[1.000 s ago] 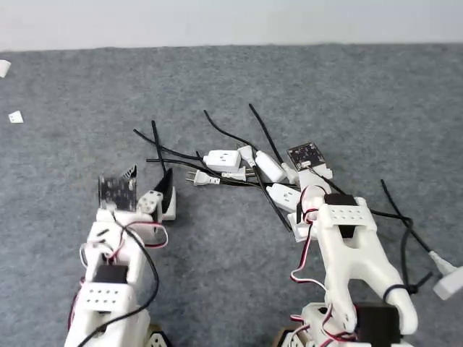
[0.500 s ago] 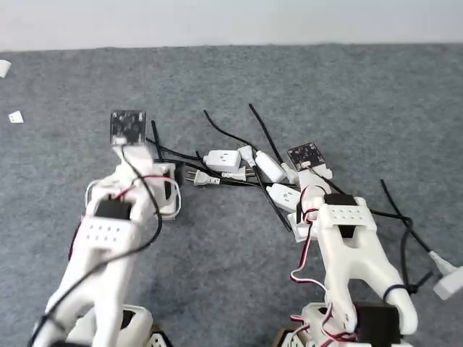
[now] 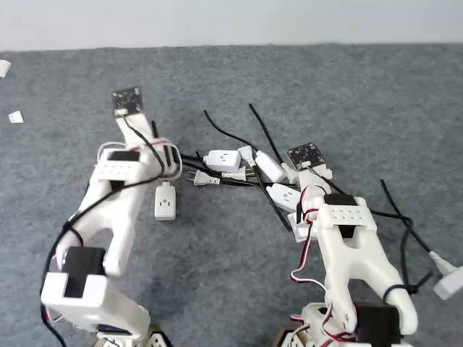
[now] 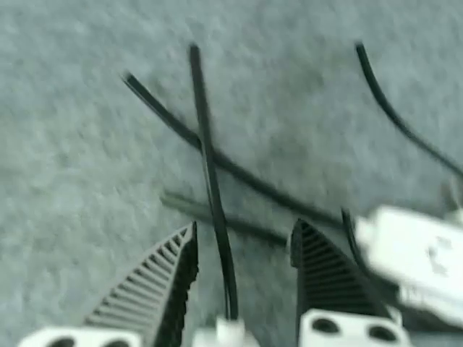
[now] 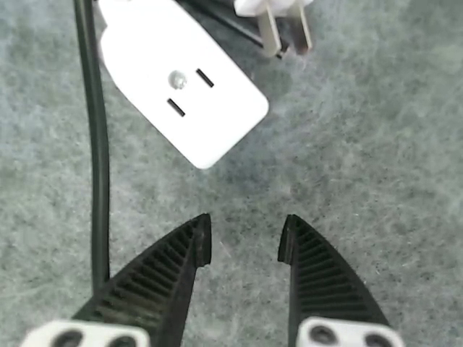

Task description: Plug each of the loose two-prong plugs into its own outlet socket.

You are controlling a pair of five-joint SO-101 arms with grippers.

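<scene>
I work on a grey carpet [image 3: 231,79] that ends at a pale wall [image 3: 231,22]. Two paper scraps [image 3: 16,117] lie near its far left edge.

My left arm [image 3: 116,210] is stretched well forward from its base, with the wrist over the loose ends of the black cords [image 3: 153,134]. A lone socket [image 3: 165,201] lies flat on the carpet just beside that arm. Toward the middle, the cords tangle around a middle socket [image 3: 222,160], a two-prong plug [image 3: 205,179] with its pins pointing toward my left side, and a white plug [image 3: 269,168]. My right arm [image 3: 351,238] is folded closer in, with its wrist above a near socket [image 3: 283,195]. Far to the right, a white connector [image 3: 448,278] lies well apart on its own cord; I cannot tell whether it is a plug or a socket.

From the left wrist, my left gripper [image 4: 244,231] is spread wide and holds nothing. One black cord runs along the carpet under the gap and crosses two others. A blurred socket [image 4: 416,256] sits just beside one finger, and I cannot tell which socket it is.

From the right wrist, my right gripper [image 5: 246,224] is parted and empty over bare carpet. The near socket [image 5: 181,87] lies just ahead of it. Its two slots and round hole are plain here, though too small to tell from above. The white plug's prongs [image 5: 278,29] lie beyond it.
</scene>
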